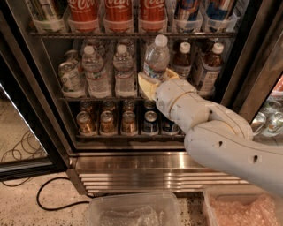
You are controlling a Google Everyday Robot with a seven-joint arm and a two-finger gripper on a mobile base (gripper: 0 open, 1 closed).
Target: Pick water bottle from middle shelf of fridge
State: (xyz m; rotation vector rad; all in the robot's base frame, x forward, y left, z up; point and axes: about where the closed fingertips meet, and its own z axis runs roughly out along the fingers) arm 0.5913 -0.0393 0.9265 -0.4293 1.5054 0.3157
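gripper [151,83] sits at the front edge of the middle shelf [99,98], just right of centre, its yellowish fingers [145,82] clamped round the lower body of one water bottle [156,58]. that bottle is clear and ribbed, with a white cap and pale label band, upright, rising straight above the gripper. two more clear bottles [94,70] front the shelf's left side, two brown-liquid bottles [208,66] its right edge. inside the fridge [146,170], three red cola cans [118,11] stand above; three gold cans [106,123] and two blue cans [150,122] stand below.
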